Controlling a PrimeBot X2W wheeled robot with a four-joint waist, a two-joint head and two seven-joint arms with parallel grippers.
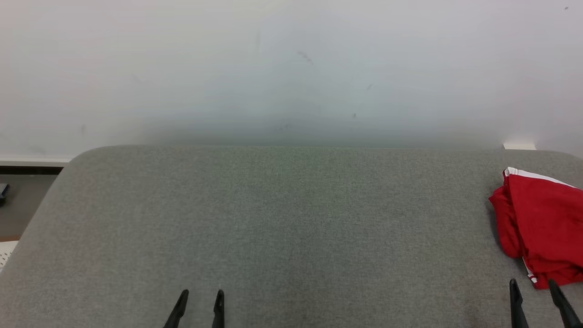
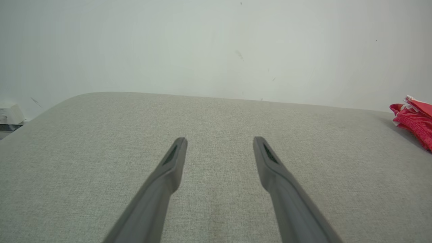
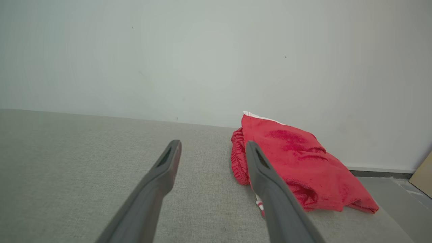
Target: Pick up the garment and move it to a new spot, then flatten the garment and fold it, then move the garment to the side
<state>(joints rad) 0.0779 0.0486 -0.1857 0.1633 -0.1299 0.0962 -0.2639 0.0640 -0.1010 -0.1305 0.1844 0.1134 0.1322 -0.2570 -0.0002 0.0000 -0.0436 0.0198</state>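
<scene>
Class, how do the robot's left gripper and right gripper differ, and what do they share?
The left gripper points over bare grey surface; the right gripper points at the red garment. The left gripper is far from the garment; the right gripper is close beside it. Both are open and empty.

No text, label, brand, number or sign can be read in any view. The red garment (image 3: 297,162) carries only white edging with red stripes at its near corner, with no legible print or tag. The grey fabric surface (image 1: 273,228) is unmarked weave, and the pale wall (image 1: 291,68) bears a few dark specks and scuffs, none of them letters. A small white box (image 2: 10,114) at the far left of the left wrist view is too blurred to tell whether anything is written on it.
</scene>
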